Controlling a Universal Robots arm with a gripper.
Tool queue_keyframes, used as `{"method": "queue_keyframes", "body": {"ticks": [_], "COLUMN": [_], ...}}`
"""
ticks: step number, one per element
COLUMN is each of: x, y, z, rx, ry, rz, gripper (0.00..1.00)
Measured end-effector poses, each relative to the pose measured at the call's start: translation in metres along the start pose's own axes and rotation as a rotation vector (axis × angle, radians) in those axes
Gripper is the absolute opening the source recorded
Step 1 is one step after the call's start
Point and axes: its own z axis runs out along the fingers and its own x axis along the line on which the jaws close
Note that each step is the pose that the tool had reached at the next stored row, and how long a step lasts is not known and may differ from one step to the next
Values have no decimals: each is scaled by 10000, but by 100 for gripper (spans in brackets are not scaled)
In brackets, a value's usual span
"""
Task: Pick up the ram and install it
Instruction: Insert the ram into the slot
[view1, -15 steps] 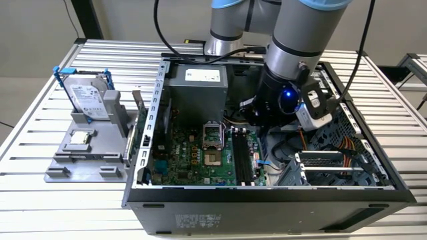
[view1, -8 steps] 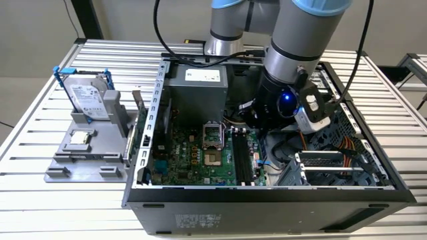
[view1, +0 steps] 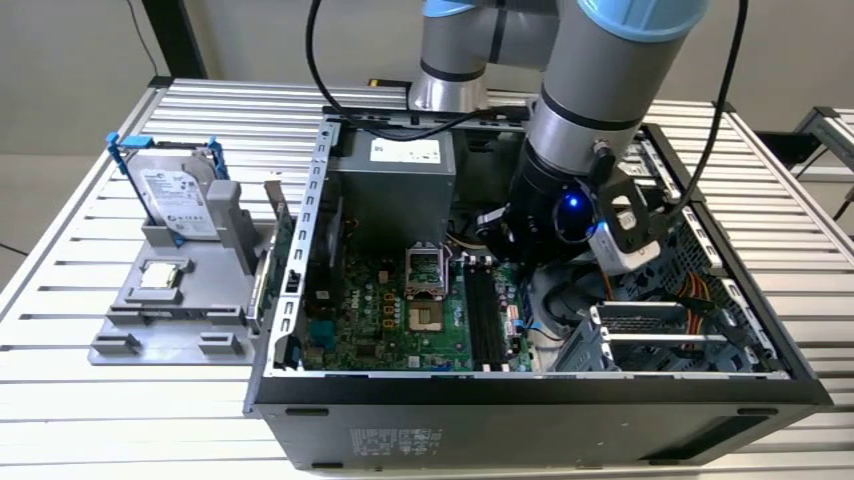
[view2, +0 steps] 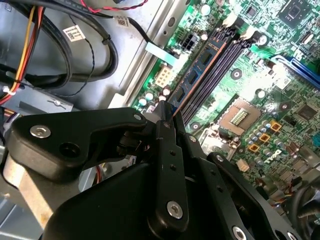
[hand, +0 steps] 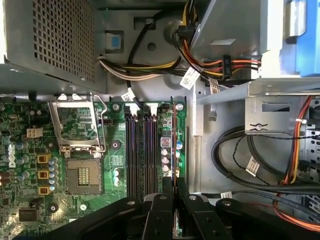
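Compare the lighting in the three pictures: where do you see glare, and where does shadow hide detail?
In the second wrist view, glare washes out part of the motherboard to near white, while the claw stands dark in the foreground. In the first wrist view, the light is more even, and the ram reads clearly against the green board. In the exterior view, the arm shades the computer case interior.

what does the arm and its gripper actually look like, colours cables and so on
The arm is a thick silver-grey tube with light blue joint caps and a black wrist section carrying a small glowing blue light. Black cables loop above it, and a silver-and-black box is strapped to the wrist's side. The gripper is matte black: angular linkage plates joined by silver screws and pins, narrowing to slim flat fingers.
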Motion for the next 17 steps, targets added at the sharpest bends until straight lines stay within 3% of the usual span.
{"method": "queue_keyframes", "body": {"ticks": [17], "x": [47], "y": [-95], "z": [112], "rx": [-1], "ry": [8], "rz": [-236], "gripper": [0]}}
